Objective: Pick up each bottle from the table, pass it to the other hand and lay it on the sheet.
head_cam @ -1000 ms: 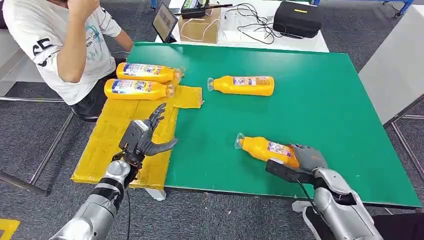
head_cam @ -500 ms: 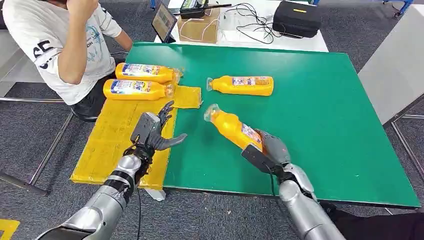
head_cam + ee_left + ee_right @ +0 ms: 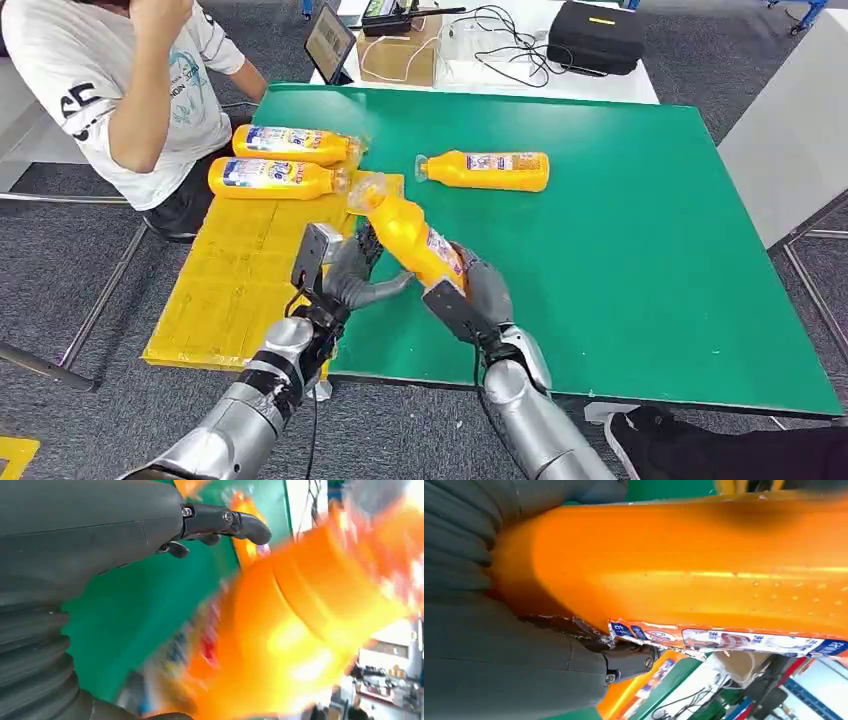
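- Since 1 s ago: right hand [image 3: 478, 295] has lifted the held bottle [image 3: 413, 238] off the green table [image 3: 640, 220] and swung it across toward robot's left. It lay near the front edge then; now it's in the air, tilted, cap end up and pointing toward the yellow sheet [image 3: 235, 270].
- Left hand [image 3: 345, 270] has also come in from over the sheet's front part & now sits just beside the bottle's lower body.
- Right hand fingers: clamped round the bottle's base end. Right wrist view shows the orange body [image 3: 684, 565] pressed against the palm, label edge by a finger.
- Left hand fingers: apart, thumb out toward the bottle. Head view puts them at/near the bottle; can't tell if touching yet. Left wrist view is motion-blurred, bottle [image 3: 280, 630] looms close, fingertip [image 3: 252, 527] not wrapped on it.
- Meaning: pick-up done, handover about to happen, not yet made. Bottle's weight looks fully w/ the right hand.
- Next, my guess: left closes on the mid body before right lets go; early release would drop it on the table edge.
- Task tally: two bottles [image 3: 285, 162] already lie on the sheet's far end, side by side. One more bottle [image 3: 485, 170] lies on the table, well apart from both hands, untouched.
- Person [image 3: 120, 90] sits at far left by the sheet, not reaching in.
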`<state>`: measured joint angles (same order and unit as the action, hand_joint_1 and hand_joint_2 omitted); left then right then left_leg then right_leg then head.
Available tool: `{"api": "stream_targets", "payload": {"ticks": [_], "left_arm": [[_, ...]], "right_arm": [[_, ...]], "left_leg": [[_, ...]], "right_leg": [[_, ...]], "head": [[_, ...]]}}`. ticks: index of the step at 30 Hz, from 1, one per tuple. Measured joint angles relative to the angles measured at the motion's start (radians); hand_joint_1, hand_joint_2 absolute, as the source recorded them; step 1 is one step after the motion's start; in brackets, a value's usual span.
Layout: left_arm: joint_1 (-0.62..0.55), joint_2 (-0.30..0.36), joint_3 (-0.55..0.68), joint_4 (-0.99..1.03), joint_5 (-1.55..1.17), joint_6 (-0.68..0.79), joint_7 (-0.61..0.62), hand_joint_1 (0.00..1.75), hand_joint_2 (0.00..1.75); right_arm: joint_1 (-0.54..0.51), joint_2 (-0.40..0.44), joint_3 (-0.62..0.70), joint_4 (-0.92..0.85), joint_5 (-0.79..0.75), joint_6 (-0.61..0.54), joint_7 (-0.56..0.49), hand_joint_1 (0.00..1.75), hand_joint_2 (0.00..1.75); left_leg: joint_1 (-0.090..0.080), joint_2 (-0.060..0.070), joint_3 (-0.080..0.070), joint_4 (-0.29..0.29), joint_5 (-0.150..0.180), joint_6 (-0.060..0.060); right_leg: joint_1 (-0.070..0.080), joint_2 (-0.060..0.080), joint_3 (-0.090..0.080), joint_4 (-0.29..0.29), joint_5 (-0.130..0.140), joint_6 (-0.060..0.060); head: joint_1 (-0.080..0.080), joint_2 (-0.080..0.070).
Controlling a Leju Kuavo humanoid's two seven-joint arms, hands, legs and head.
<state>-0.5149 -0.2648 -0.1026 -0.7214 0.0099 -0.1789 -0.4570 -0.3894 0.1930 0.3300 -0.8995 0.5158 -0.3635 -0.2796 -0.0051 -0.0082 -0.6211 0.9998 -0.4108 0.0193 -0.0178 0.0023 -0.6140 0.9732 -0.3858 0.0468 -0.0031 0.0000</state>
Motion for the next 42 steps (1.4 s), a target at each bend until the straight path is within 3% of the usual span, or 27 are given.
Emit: {"api": "stream_targets", "payload": {"ticks": [23, 24, 25, 35, 42], "left_arm": [[0.054, 0.018, -0.099, -0.151, 0.119, -0.002, 0.012, 0.00, 1.75], [0.052, 0.021, -0.100, -0.148, 0.119, -0.002, 0.012, 1.75, 1.75], [0.049, 0.026, -0.100, -0.142, 0.119, -0.004, 0.012, 1.75, 1.75], [0.022, 0.058, -0.096, -0.095, 0.137, -0.050, -0.035, 1.75, 1.75], [0.016, 0.087, -0.084, -0.092, 0.062, 0.026, -0.085, 1.75, 1.75]], "right_arm": [[-0.065, 0.118, 0.121, 0.131, -0.051, 0.060, -0.019, 1.75, 1.75], [-0.068, 0.122, 0.131, 0.135, -0.055, 0.058, -0.013, 0.30, 1.75], [-0.072, 0.123, 0.144, 0.139, -0.060, 0.056, -0.006, 0.00, 1.75], [-0.085, 0.124, 0.189, 0.161, -0.106, 0.038, -0.007, 0.00, 1.75], [-0.089, 0.119, 0.192, 0.163, -0.127, 0.029, -0.030, 0.00, 1.75]], "left_leg": [[0.000, 0.000, 0.000, 0.000, 0.000, 0.000], [0.001, 0.000, 0.000, 0.000, 0.000, 0.000], [0.001, 0.000, 0.000, 0.000, 0.000, 0.000], [0.000, 0.000, -0.001, 0.000, 0.000, 0.000], [0.001, 0.000, 0.000, 0.000, 0.000, 0.000]], "right_leg": [[0.000, 0.000, -0.001, 0.000, 0.000, 0.000], [0.000, 0.000, 0.000, 0.000, 0.000, 0.000], [0.001, 0.000, -0.001, 0.000, 0.000, 0.000], [0.000, 0.000, -0.001, 0.000, 0.000, 0.000], [0.000, -0.001, -0.001, 0.000, 0.000, 0.000]], "head": [[0.000, 0.000], [0.001, 0.000], [0.000, 0.000], [0.001, 0.000], [0.000, 0.000]]}}
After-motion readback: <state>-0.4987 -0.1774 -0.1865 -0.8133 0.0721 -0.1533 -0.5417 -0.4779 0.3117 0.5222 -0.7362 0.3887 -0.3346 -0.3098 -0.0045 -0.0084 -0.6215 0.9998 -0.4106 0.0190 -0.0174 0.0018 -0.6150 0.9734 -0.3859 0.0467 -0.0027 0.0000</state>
